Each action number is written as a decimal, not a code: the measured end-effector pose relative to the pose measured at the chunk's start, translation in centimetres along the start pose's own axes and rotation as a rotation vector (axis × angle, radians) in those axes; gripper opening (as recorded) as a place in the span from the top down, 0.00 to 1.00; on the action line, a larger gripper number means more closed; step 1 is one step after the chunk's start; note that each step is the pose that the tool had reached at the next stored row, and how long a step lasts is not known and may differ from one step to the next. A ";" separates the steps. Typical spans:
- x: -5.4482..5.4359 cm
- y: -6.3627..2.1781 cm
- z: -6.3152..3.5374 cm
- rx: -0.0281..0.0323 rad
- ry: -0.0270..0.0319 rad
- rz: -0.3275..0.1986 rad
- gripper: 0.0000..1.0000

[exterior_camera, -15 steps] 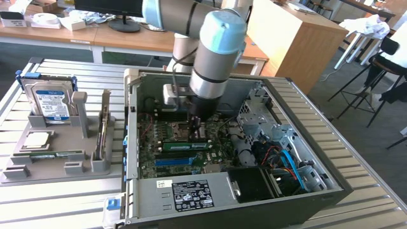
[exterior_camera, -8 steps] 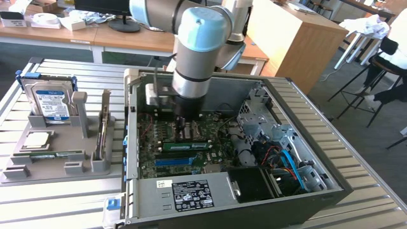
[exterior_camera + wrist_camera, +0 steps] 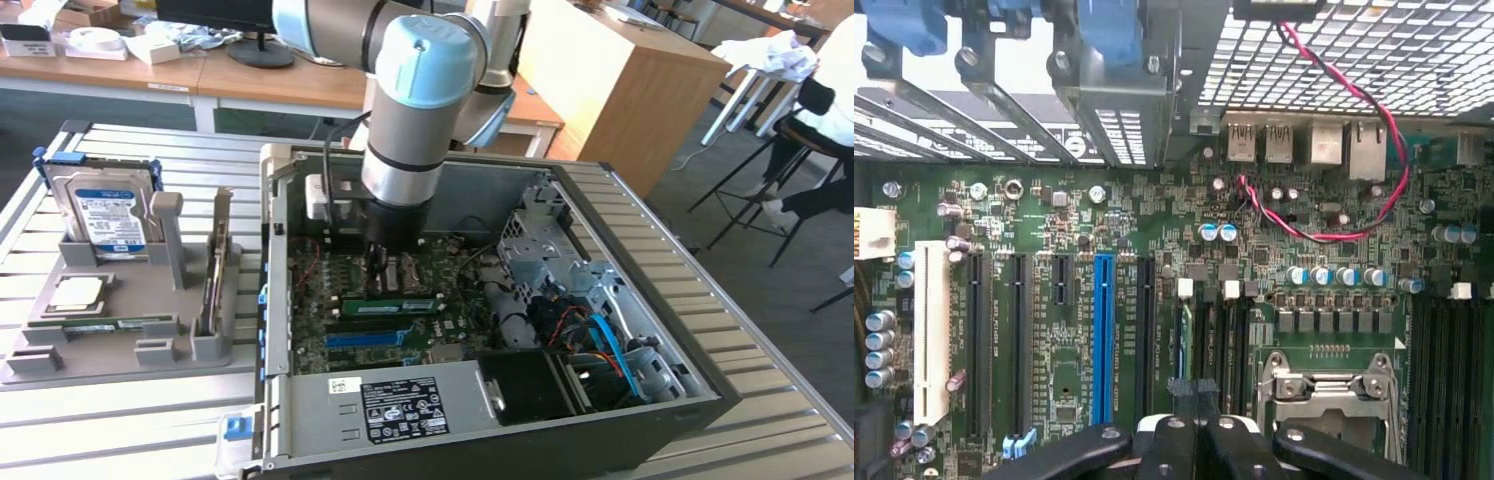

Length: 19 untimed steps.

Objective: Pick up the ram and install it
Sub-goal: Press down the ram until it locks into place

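The black 2-fingered gripper [image 3: 1194, 425] hangs clenched just above the green motherboard [image 3: 1054, 390] inside the open grey computer case [image 3: 641, 215]. 1 long green ram stick [image 3: 390, 305] sits seated on the board; farther off, another [image 3: 120, 322] lies in the grey holder tray [image 3: 34, 360].

Lab: robot arm [image 3: 420, 110], opened computer case [image 3: 534, 300], workbenches [image 3: 120, 70]

Green motherboard [image 3: 1054, 390] with one bright blue slot [image 3: 1103, 335] among black ones (a white slot [image 3: 931, 330] too); red-and-black twisted wire [image 3: 1354, 130]; grey slatted tabletop [image 3: 120, 420].
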State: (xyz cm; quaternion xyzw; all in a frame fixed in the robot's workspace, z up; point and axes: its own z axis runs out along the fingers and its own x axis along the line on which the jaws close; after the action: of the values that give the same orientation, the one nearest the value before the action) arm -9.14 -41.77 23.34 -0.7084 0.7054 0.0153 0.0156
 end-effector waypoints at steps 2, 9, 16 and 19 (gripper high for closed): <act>0.0 -0.05 0.00 -0.0032 0.0000 0.000 0.90; 0.0 -0.06 0.46 -0.0034 0.0002 0.000 0.90; 0.0 -0.05 0.71 -0.0035 0.0001 0.000 0.90; 0.0 -0.06 0.76 -0.0034 0.0001 0.000 0.90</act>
State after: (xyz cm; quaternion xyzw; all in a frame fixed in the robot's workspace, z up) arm -9.08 -41.78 22.58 -0.7084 0.7054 0.0164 0.0143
